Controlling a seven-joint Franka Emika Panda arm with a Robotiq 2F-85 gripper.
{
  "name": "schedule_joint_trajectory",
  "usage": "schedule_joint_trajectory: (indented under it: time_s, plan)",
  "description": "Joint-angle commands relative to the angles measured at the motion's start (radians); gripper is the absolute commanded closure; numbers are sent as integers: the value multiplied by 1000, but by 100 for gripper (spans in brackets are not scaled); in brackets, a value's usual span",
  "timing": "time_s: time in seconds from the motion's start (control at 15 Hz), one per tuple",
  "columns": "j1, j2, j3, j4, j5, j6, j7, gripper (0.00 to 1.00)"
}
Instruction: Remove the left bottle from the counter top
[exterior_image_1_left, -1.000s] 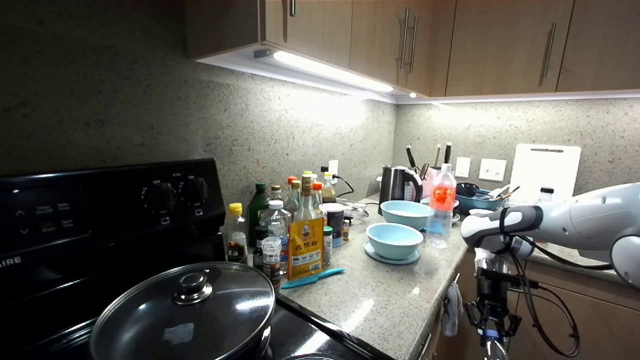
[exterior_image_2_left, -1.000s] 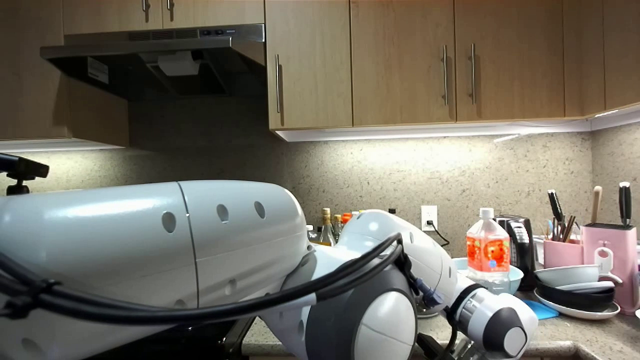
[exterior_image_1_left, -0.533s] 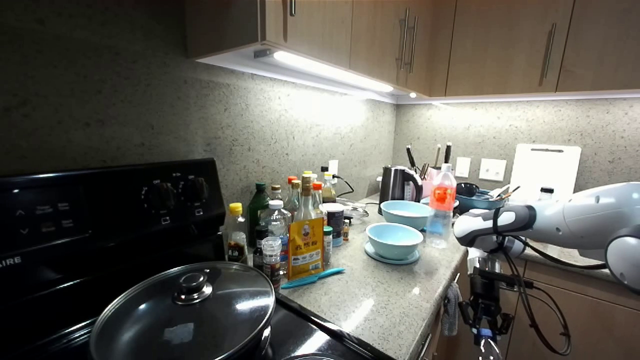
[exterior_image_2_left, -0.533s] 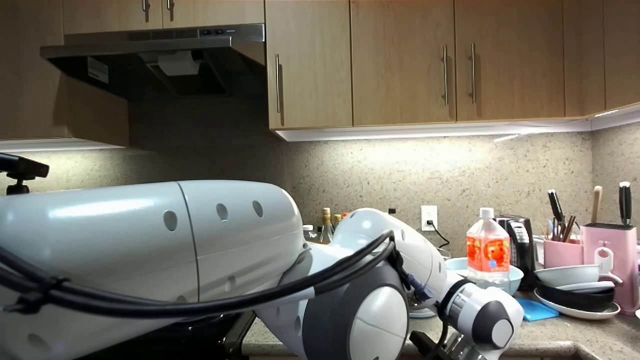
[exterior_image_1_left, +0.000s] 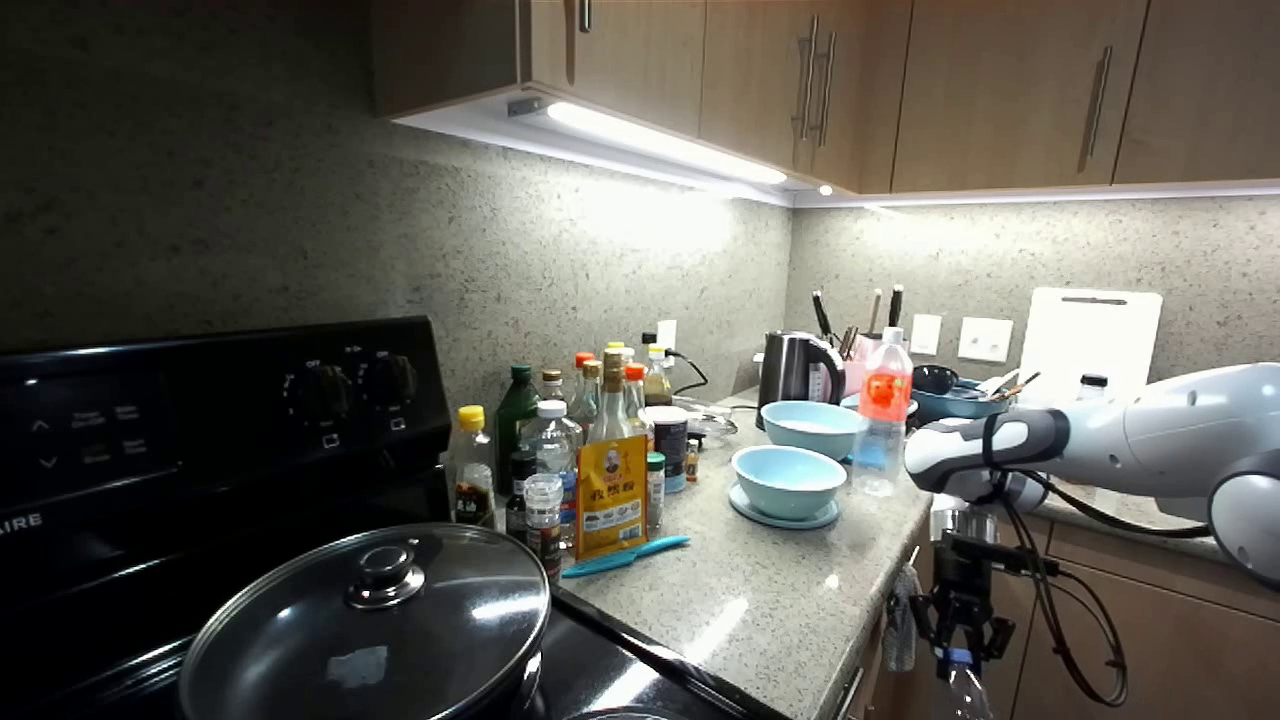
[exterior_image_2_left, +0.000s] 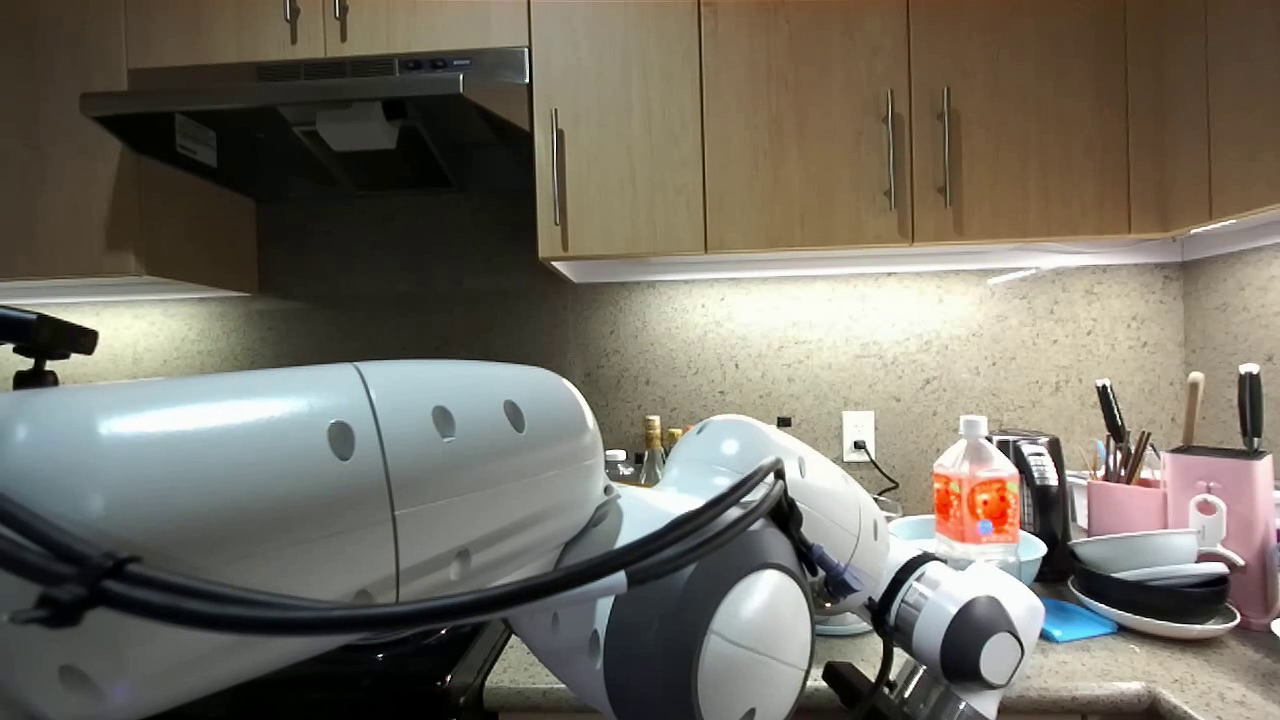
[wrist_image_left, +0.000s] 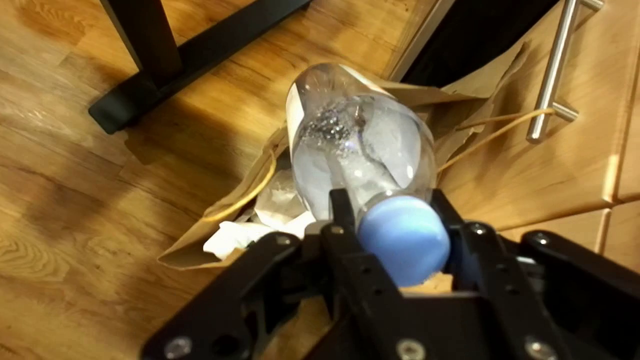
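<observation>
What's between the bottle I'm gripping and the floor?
In the wrist view, a brown paper bag with white scraps inside shows between the bottle and the floor.

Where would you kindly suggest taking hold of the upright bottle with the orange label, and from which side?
Probably around the neck just under the white cap, coming from above: the orange-labelled bottle stands upright, its shoulders widen below the neck, and light blue bowls stand on its wall side. The gripper should first release the blue-capped bottle.
</observation>
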Motion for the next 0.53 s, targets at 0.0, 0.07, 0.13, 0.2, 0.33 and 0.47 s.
schedule_joint_trajectory:
  time_s: [0.0, 0.07, 0.13, 0.2, 0.33, 0.47]
  plan:
    - [20, 0, 5, 30, -40, 76, -63, 86]
    - [24, 0, 8, 36, -45, 87, -76, 86]
    - [26, -1, 14, 42, -46, 87, -85, 86]
    - [16, -1, 17, 33, -34, 72, -45, 86]
    - [21, -1, 19, 38, -35, 72, -46, 61]
    - [17, -1, 21, 32, -32, 68, -46, 86]
